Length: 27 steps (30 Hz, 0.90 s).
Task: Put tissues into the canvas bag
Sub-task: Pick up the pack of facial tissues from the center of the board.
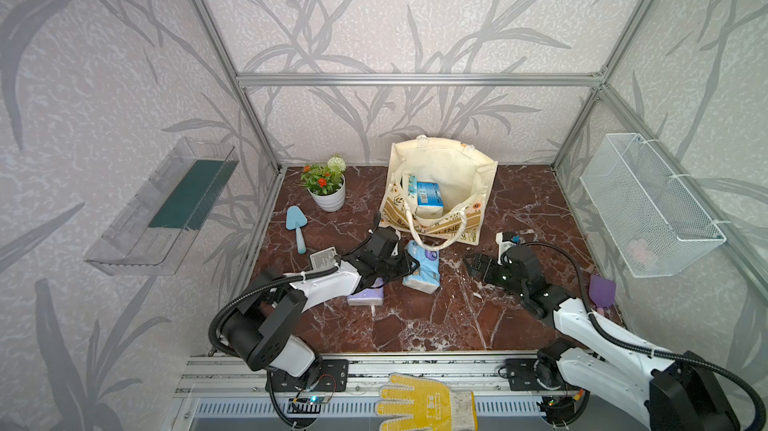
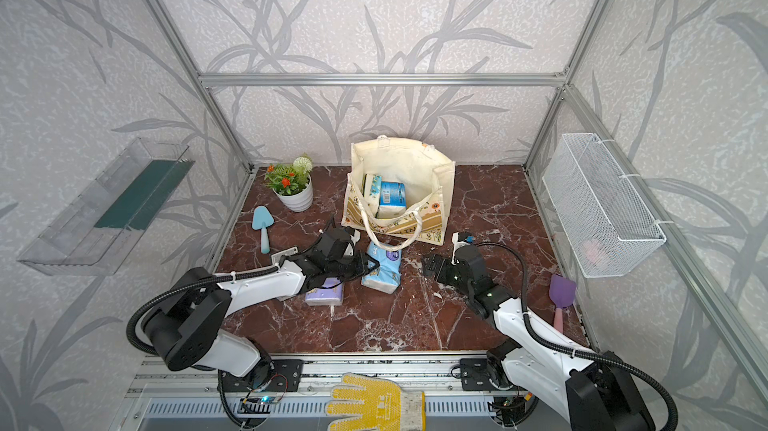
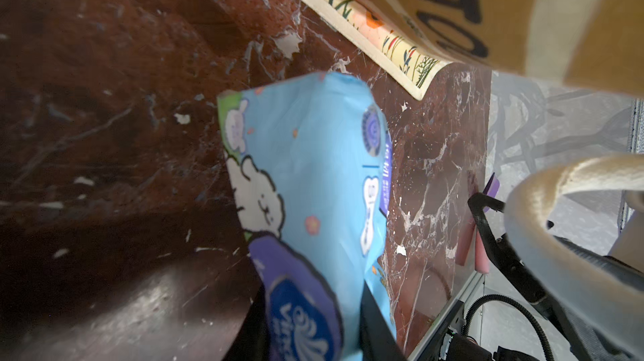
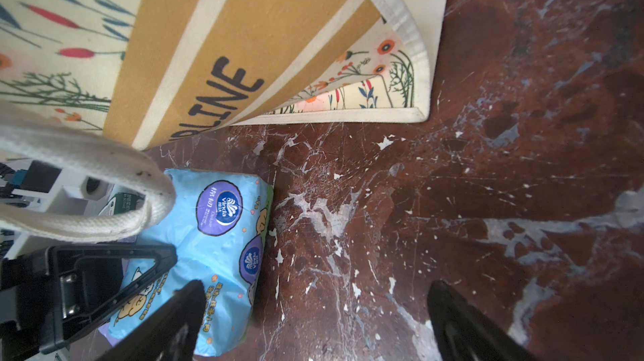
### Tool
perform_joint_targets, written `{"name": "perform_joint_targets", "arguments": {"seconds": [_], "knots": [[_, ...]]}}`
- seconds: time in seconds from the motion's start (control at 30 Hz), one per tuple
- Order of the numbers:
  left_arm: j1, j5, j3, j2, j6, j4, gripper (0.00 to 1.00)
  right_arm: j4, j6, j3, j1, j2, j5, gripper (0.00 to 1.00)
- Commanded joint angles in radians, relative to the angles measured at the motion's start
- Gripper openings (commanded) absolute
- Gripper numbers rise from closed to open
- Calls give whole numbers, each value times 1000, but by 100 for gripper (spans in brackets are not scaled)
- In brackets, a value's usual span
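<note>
1. Yellow-dotted glove (image 1: 424, 404) lies on the front rail, nearest the lens in both top views, and is no part of the job. Beyond it the canvas bag (image 1: 457, 154) stands open at the back of the marble table (image 1: 415, 325). It holds at least two packs: a barcoded pack (image 1: 428, 196) and a patterned one upright beside it. Outside the bag are a blue pack (image 1: 424, 273) just in front of it, under its drooping handle (image 1: 436, 244), and a lilac pack (image 1: 368, 296) partly under the left arm. What looks like a labelled pack (image 1: 323, 258) lies behind that arm. The job seems about half done at best.
2. In the same views, the left arm reaches low and forward, with the left gripper (image 1: 409, 267) at the blue pack's side. The right arm stretches low across the table, and the right gripper (image 1: 471, 269) points toward that pack but stays apart from it.
3. In the left wrist view, the left gripper (image 3: 313, 328) is closed on the blue pack (image 3: 306, 174), whose wrapper narrows between the dark fingers (image 3: 374, 317). Whether the pack has left the table I cannot tell. The bag's tan band (image 3: 453, 11) is near ahead.
4. In the right wrist view, the right gripper (image 4: 315, 289) stands wide open over bare marble and holds nothing. The blue pack (image 4: 216, 237) lies off to one side, with one of the left gripper's fingers (image 4: 115, 265) against it.
</note>
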Motion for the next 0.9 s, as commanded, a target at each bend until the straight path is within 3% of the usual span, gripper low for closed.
{"name": "perform_joint_targets", "arguments": {"seconds": [0.0,0.53,0.87], "knots": [[-2,-66,-1,-64,0,-88,27,-5,-32,45,-5,-9,-11,99],[14,-276,19,-293,51,-369,27,107,-25,79,-3,16,-113,99],[65,-315,80,-412,103,-494,27,133,-142,134,108,16,-88,100]]}}
